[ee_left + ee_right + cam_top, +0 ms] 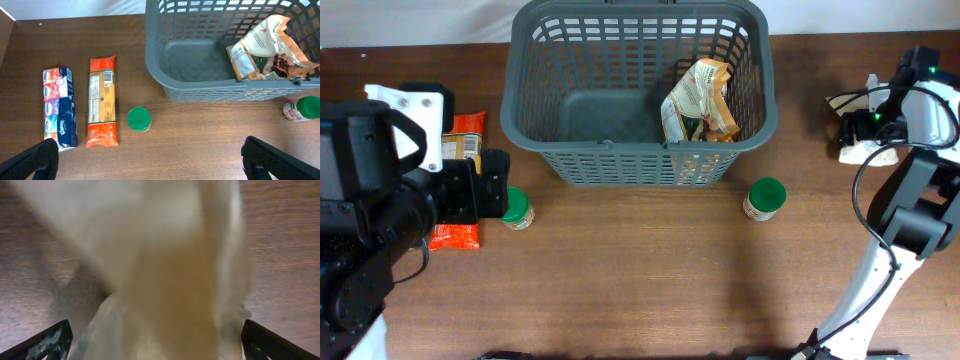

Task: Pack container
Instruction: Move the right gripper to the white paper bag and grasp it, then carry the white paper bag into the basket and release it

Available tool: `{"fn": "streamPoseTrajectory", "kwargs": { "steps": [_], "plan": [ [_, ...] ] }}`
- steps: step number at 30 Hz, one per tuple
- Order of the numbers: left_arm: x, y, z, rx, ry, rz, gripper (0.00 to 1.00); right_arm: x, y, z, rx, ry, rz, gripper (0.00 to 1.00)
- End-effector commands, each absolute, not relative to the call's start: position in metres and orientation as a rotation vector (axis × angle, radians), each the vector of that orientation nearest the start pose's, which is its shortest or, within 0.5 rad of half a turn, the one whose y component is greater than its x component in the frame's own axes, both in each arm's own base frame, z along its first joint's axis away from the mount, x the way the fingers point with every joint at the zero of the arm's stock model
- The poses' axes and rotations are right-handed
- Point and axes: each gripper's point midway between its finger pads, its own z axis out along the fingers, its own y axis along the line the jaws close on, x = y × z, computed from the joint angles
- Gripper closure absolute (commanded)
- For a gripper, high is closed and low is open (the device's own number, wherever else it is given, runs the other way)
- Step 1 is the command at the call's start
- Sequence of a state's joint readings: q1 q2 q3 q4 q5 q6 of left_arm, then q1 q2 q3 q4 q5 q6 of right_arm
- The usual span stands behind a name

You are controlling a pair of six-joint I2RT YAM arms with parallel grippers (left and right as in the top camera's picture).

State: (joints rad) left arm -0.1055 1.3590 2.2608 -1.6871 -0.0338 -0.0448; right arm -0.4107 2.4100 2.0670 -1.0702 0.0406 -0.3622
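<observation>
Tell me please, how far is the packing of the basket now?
Done: one snack bag lies inside the basket. In hand: the right gripper, open, stands around a blurred pale item; no grip is visible yet. To do: two green-lidded jars, the orange packet and the tissue pack lie on the table; the left gripper is open and empty.

A pale thing (pixel 165 265), cream-coloured and too blurred to identify, fills the middle of the frame from top to bottom. Brown wooden table (pixel 287 255) shows on either side. The right gripper (pixel 157 344) has its dark fingertips (pixel 50 342) spread wide, in the lower left and lower right corners.
</observation>
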Motion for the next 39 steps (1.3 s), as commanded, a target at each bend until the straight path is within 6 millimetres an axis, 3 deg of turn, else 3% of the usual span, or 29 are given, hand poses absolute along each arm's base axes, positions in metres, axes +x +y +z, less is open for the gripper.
{"fn": "streamPoseTrajectory", "kwargs": {
  "steps": [1, 3, 6, 10, 12, 15, 18, 24, 28, 30, 31, 35, 39],
  "plan": [
    [0.244, -0.023, 0.425, 0.083, 2.364, -0.041, 0.01, 0.456, -0.198, 0.002, 0.071, 3.052, -0.082, 0.01],
    [0.244, -0.023, 0.425, 0.083, 2.364, -0.041, 0.01, 0.456, -0.197, 0.002, 0.070, 3.050, -0.072, 0.01],
    [0.244, -0.023, 0.425, 0.083, 2.364, -0.041, 0.01, 0.456, -0.197, 0.002, 0.071, 3.051, -0.072, 0.25],
    [0.244, -0.023, 0.425, 0.083, 2.364, -0.041, 0.01, 0.455, -0.197, 0.002, 0.072, 3.054, -0.070, 0.44],
    [0.244, -0.023, 0.425, 0.083, 2.364, -0.041, 0.01, 0.452, -0.196, 0.001, 0.073, 3.066, -0.063, 0.69],
    [0.244, -0.023, 0.425, 0.083, 2.364, -0.041, 0.01, 0.451, -0.195, 0.001, 0.106, 3.069, -0.060, 0.96],
    [0.244, -0.023, 0.425, 0.083, 2.364, -0.040, 0.01, 0.451, -0.195, 0.001, 0.166, 3.065, -0.055, 0.96],
    [0.244, -0.023, 0.425, 0.083, 2.364, -0.040, 0.01, 0.464, -0.174, 0.014, 0.233, 2.998, 0.153, 0.96],
    [0.244, -0.023, 0.425, 0.083, 2.364, -0.040, 0.01, 0.483, -0.174, 0.049, 0.319, 2.914, 0.196, 0.96],
    [0.244, -0.023, 0.425, 0.083, 2.364, -0.040, 0.01, 0.494, -0.174, 0.079, 0.309, 2.856, 0.206, 0.96],
    [0.244, -0.023, 0.425, 0.083, 2.364, -0.040, 0.01, 0.503, -0.175, 0.107, 0.291, 2.801, 0.205, 0.96],
    [0.244, -0.023, 0.425, 0.083, 2.364, -0.040, 0.01, 0.519, -0.179, 0.190, 0.264, 2.627, 0.145, 0.96],
    [0.244, -0.023, 0.425, 0.083, 2.364, -0.040, 0.01, 0.523, -0.164, 0.273, 0.177, 2.421, 0.165, 0.96]
  ]
}}
